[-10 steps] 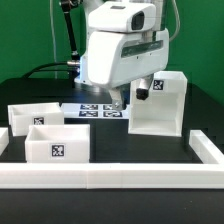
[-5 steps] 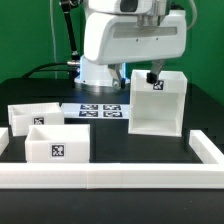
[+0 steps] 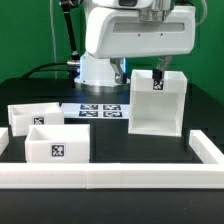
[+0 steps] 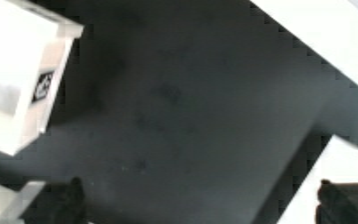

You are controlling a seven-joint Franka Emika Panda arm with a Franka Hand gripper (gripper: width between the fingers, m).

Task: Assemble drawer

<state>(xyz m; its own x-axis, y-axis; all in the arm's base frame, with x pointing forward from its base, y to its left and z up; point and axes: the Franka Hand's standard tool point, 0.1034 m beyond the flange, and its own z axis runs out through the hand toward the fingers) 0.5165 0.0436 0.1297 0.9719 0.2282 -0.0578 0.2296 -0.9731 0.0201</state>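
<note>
The drawer's large white casing [image 3: 158, 105] stands upright at the exterior view's right, with a tag [image 3: 157, 84] near its top. Two open-top white trays [image 3: 34, 114] [image 3: 55, 143] sit at the left, the nearer one showing a tag. My gripper [image 3: 160, 76] hangs in front of the casing's top rim. In the wrist view the gripper [image 4: 202, 205] is open and empty, its dark fingertips [image 4: 55, 200] wide apart over the black table. A white tagged part [image 4: 25, 90] shows there; I cannot tell which part it is.
The marker board [image 3: 100, 110] lies flat between the trays and the casing. A long white rail [image 3: 110, 178] borders the table's front and right side. The arm's big white body [image 3: 135, 35] fills the space above the casing.
The arm has risen and moved to the exterior view's right, from in front of the marker board to in front of the casing's top. The parts have not moved.
</note>
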